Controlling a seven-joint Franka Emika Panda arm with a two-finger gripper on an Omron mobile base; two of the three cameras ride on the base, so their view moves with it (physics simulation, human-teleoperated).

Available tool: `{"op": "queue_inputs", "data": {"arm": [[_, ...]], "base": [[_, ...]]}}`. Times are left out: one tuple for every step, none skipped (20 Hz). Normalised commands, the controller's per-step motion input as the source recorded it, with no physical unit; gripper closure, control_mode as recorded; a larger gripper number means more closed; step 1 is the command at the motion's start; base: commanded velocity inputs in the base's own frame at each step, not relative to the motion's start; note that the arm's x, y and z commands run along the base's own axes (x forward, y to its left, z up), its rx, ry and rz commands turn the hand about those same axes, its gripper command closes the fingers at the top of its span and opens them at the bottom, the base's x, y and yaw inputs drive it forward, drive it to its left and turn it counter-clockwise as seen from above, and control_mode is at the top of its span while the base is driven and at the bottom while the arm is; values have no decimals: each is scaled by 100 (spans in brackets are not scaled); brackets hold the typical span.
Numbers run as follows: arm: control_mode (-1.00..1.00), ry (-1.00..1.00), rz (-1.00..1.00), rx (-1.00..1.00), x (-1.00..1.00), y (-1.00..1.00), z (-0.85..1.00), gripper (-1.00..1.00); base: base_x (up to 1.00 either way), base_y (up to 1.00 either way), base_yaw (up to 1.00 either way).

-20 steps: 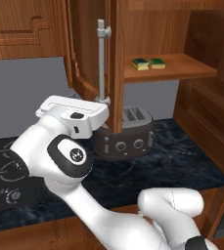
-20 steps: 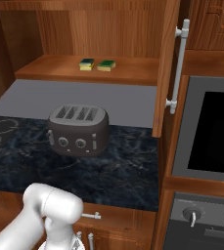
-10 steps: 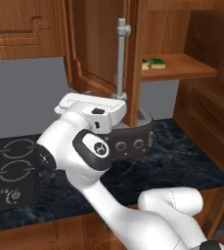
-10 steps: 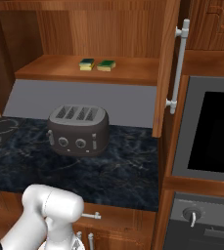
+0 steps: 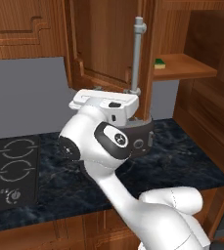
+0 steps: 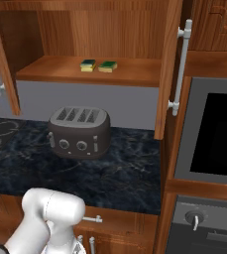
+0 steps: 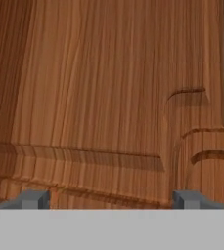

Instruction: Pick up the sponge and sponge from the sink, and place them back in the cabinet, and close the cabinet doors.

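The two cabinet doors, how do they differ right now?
The left door is swung partway toward closed, with the arm's hand just below its handle; the right door stands wide open beside the oven, nothing near it. Both are brown panelled wood with a vertical silver bar handle, and neither is shut.

Kitchen: toaster (image 6: 79, 132), built-in oven (image 6: 213, 139).

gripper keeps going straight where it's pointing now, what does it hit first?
Most likely the left cabinet door: the open gripper faces its panelled wood head-on, handle just off to the side. Gap unclear.
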Motion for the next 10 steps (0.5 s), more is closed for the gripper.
{"op": "queue_inputs", "data": {"arm": [[-100,0,7,0,16,-44,0,-100],[-100,0,7,0,16,-44,0,-100],[-100,0,7,0,16,-45,0,-100],[-100,0,7,0,16,-48,0,-100],[-100,0,7,0,14,-49,0,-100],[-100,0,8,0,12,-51,0,-100],[-100,0,8,0,11,-51,0,-100],[-100,0,8,0,10,-49,0,-100],[-100,0,8,0,9,-48,0,-100],[-100,0,8,0,13,-47,0,-100]], "base": [[0,0,0],[0,0,0],[0,0,0],[0,0,0],[0,0,0],[0,0,0],[0,0,0],[0,0,0],[0,0,0],[0,0,0]]}}
